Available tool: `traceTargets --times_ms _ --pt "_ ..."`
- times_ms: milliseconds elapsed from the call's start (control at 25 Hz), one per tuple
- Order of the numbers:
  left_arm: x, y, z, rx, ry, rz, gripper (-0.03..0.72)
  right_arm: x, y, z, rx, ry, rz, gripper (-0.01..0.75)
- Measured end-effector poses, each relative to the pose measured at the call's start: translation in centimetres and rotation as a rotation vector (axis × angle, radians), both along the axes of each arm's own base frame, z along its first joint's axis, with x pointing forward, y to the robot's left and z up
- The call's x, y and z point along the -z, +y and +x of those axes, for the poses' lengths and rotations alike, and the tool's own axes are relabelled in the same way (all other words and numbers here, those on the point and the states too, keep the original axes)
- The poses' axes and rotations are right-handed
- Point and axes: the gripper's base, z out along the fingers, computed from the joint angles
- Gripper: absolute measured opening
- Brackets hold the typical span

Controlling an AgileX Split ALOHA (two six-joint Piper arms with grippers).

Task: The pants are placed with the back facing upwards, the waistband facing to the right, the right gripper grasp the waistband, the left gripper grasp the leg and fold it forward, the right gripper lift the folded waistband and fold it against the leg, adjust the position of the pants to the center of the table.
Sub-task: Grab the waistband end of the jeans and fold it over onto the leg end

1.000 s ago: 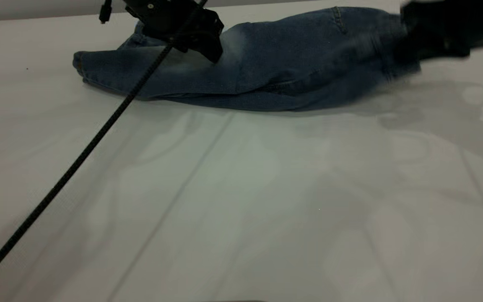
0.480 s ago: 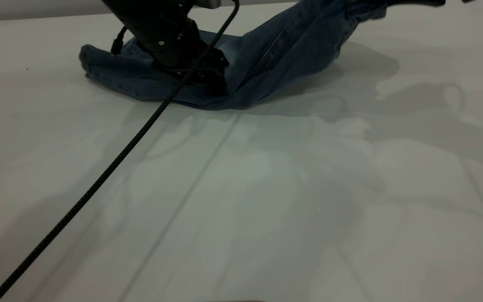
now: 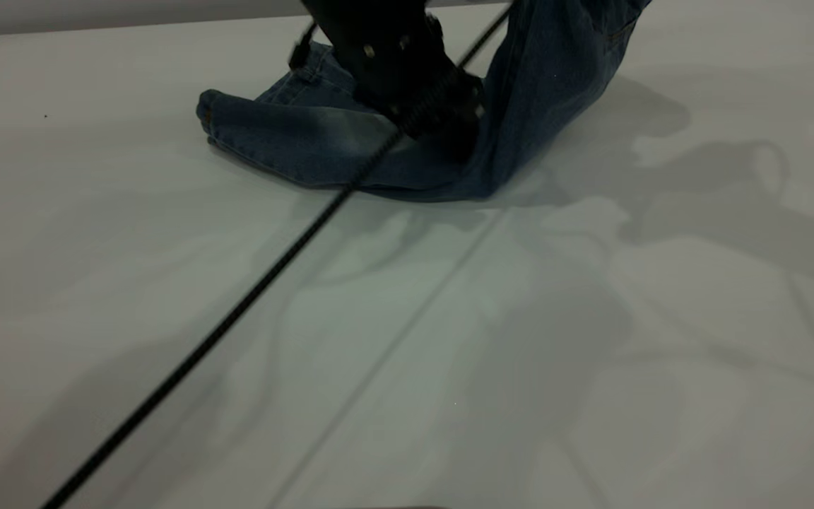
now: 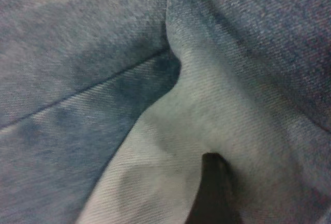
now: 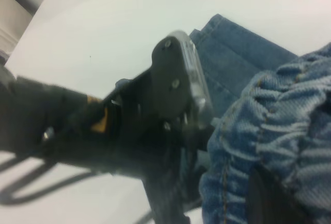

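The near half of the desk [image 3: 407, 367] is bare apart from the black cable [image 3: 237, 311] that runs across it toward the far side. Beyond it, near the far edge and about midway along, lie the pants [image 3: 294, 141]: the leg [image 3: 273, 134] rests flat with its hem toward the left edge, and the left gripper [image 3: 449, 116] presses down on the denim where the fold begins. Its wrist view shows one dark finger [image 4: 214, 193] buried in pale cloth, so I cannot tell whether its fingers are apart or closed.

A second ago the pants lay stretched along the far edge, the right end flat. Now that end stands steeply up, still to the right of the pinned part, and the whole bundle has slid toward the middle. Farthest off, the waistband [image 5: 279, 125] hangs gathered in the right gripper [image 5: 269, 198], whose fingers are clamped on it; the gripper is out of the exterior view.

The fold of waistband onto leg looks about half done. Laying it down and centring the pants remain.
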Motion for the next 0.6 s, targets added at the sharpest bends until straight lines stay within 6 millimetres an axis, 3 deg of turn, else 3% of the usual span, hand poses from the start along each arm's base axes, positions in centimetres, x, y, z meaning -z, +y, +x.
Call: traceTargets --times_ms 240,440,600 --pt "-3.8 5.1 3.2 -0.079 0.006 0.061 0.496 -1.5 0.2 0.5 -0.022 -0.042 0.013 0.065" --pt "-3.6 10.0 4.8 -0.17 0.049 0.106 0.496 -2.3 0.3 0.9 -0.027 -0.06 0.029 0.065" --pt "-2.2 12.4 5.5 -0.22 0.079 0.117 0.496 -2.5 0.5 0.8 -0.046 -0.064 0.048 0.065"
